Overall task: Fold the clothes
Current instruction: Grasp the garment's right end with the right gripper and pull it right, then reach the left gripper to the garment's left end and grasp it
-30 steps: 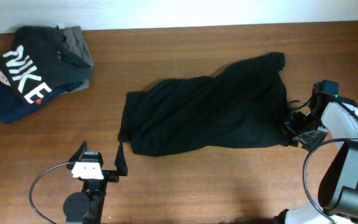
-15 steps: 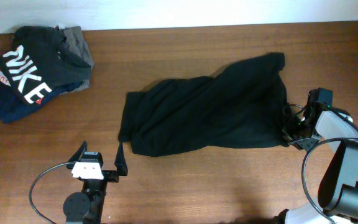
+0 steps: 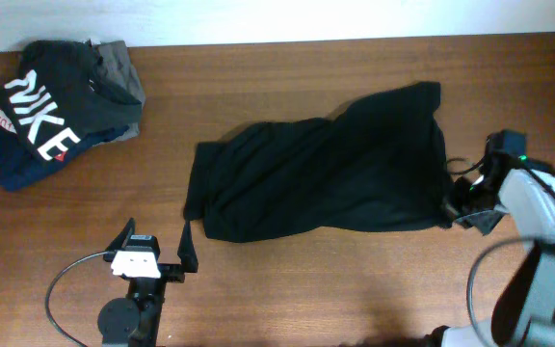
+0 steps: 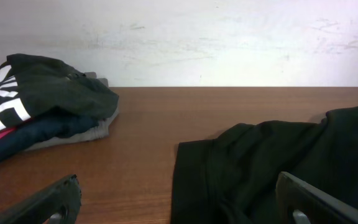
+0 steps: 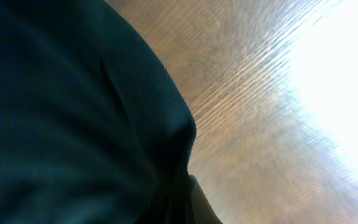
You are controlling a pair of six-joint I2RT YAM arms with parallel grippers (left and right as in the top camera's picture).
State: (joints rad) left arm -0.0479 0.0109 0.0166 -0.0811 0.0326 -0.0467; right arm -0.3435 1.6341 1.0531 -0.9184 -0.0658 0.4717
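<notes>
Firmly, the right gripper (image 3: pixel 454 207) clamps the black T-shirt (image 3: pixel 326 173) at its edge, while the left gripper (image 3: pixel 158 233) gapes wide just beside the T-shirt.

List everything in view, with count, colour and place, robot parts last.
black T-shirt: one, black, lying crumpled across the table's middle
NIKE garment: one, dark with white lettering, on top of the far-left pile
grey garment: one, grey, in that pile's far side
navy garment: one, dark blue, at the pile's bottom
table: one, brown wood
left gripper: one, black, open, near edge
right gripper: one, shut on the T-shirt's right edge
</notes>
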